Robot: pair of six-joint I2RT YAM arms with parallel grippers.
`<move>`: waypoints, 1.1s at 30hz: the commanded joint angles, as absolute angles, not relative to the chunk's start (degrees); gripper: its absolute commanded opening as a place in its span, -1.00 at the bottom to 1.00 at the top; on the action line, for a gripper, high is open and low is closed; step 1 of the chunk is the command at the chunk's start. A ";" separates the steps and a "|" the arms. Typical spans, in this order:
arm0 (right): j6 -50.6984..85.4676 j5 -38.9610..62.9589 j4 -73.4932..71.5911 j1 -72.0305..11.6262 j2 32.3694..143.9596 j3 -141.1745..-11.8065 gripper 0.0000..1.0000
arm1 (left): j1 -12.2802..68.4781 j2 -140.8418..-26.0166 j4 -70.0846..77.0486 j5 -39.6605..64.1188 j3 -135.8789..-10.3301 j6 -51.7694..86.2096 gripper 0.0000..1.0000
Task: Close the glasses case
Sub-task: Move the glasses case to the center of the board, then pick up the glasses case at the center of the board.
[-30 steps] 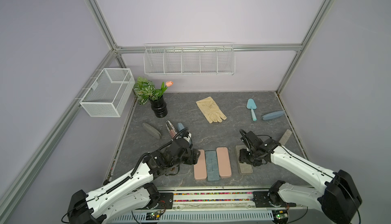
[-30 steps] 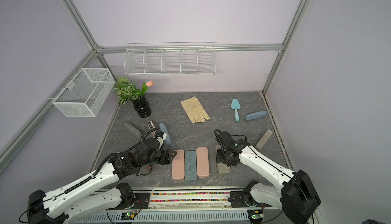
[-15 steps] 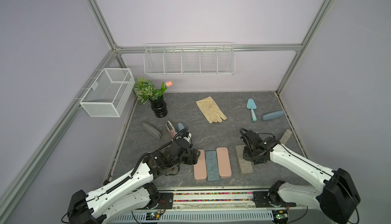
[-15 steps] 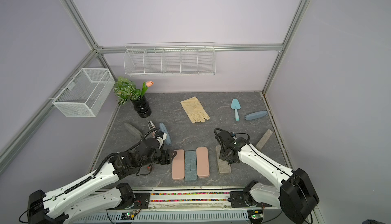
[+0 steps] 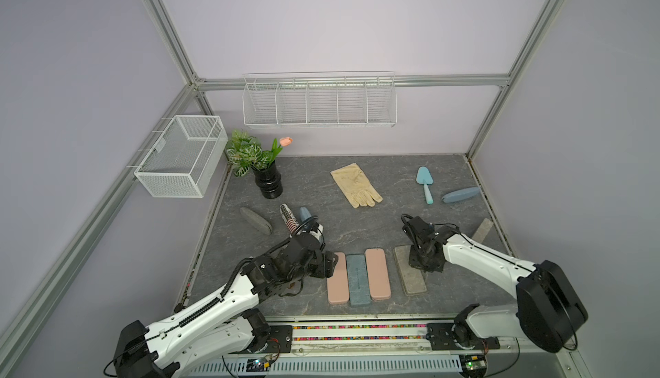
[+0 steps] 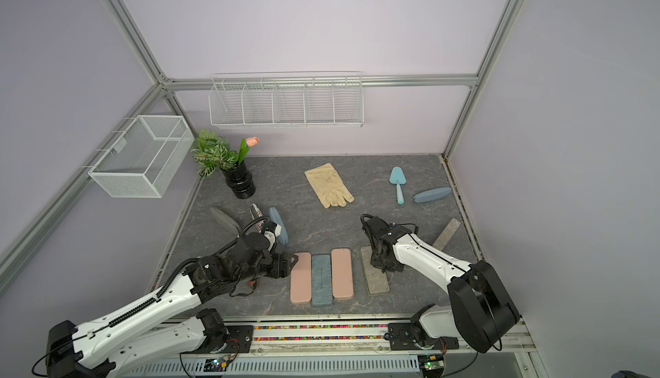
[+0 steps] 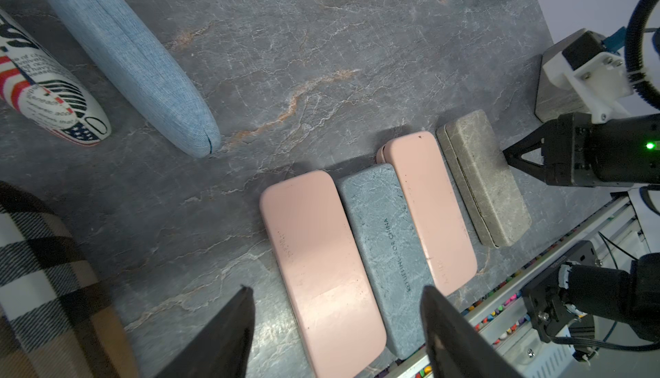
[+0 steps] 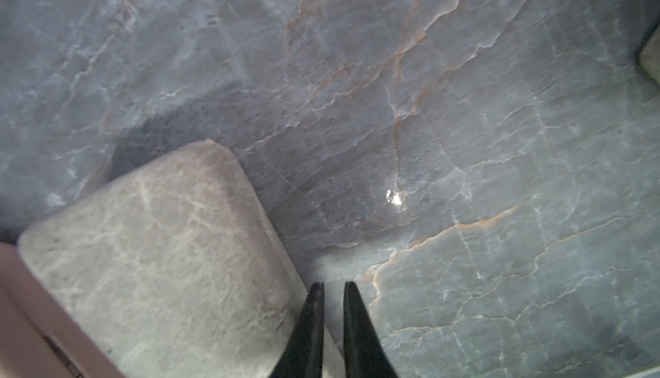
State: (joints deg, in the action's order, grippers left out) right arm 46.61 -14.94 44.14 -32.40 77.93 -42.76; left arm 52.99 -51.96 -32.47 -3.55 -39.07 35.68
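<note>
"FOR CHINA" is showing on the blue-grey case [image 7: 382,237]. The left gripper [image 7: 335,287] is hanging wide open over the outer pink case [image 7: 314,251], gripping nothing. The right gripper [image 8: 334,283], jaws nearly together and empty, is touching the long edge of the grey marbled glasses case [image 7: 485,176], which is lying flat, lid down, at the row's right end.

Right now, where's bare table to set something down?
Biggest bare patch: mid-table, bordered by glove, front case row and grey case. Smaller: back strip between vase and glove. Crowded: that row, plus soft cases in front of the vase.
</note>
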 commanded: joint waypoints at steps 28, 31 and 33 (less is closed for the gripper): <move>56.54 -26.19 57.79 -33.40 72.74 -56.37 0.45 | 53.09 -50.15 -35.02 -5.34 -40.24 35.50 0.49; 53.98 -27.78 59.21 -27.32 74.15 -60.62 0.66 | 53.06 -49.02 -34.83 -5.96 -39.76 35.85 0.49; 50.61 -26.77 59.23 -21.89 75.34 -63.21 0.68 | 53.08 -48.42 -34.10 -6.60 -38.87 36.17 0.49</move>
State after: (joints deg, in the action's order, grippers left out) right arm 53.89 -24.73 55.59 -27.07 73.71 -60.84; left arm 52.99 -49.60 -33.89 -4.78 -39.07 35.77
